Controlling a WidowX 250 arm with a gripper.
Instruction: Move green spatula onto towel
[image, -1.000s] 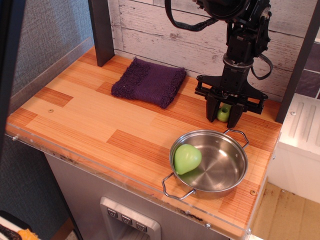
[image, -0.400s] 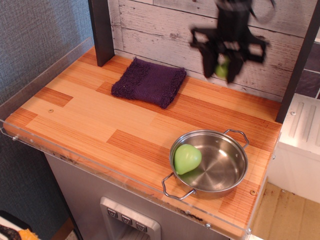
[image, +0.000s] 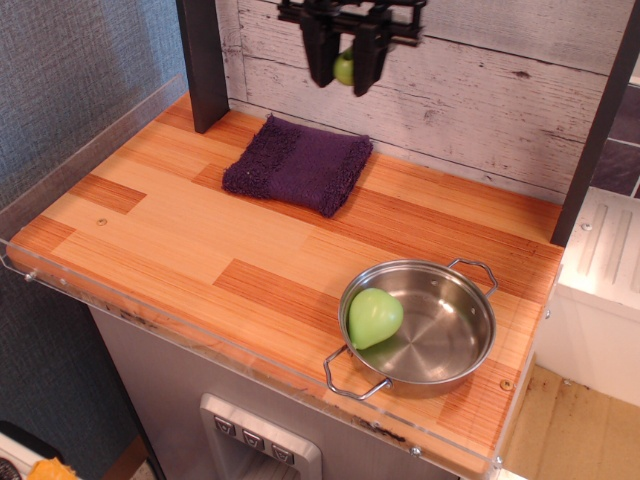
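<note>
The wooden tabletop (image: 200, 240) is seen from above, with a whitewashed plank wall (image: 480, 90) behind it. Near the front right corner a steel pan (image: 440, 345) is set, and a smooth green pear-shaped thing (image: 374, 317) lies inside it against the left wall. Toward the back, the towel (image: 298, 163) is spread flat, dark purple and fuzzy, with nothing on it.

High at the top edge, the tool (image: 345, 62) is held above the towel's far edge, well clear of the cloth. Its two dark fingers are clamped on the green spatula (image: 344, 68), of which only a lime-green patch is seen between them; the blade cannot be made out.

The carry is judged nearly done, and the lowering remains. A good placement would be made by bringing the tool slightly forward so that it is centred over the cloth, not its rear edge. It should then be lowered straight down until the spatula is close to the pile. The fingers should be parted only then, so that the toy is not dropped and bounced off toward the wall.
</note>
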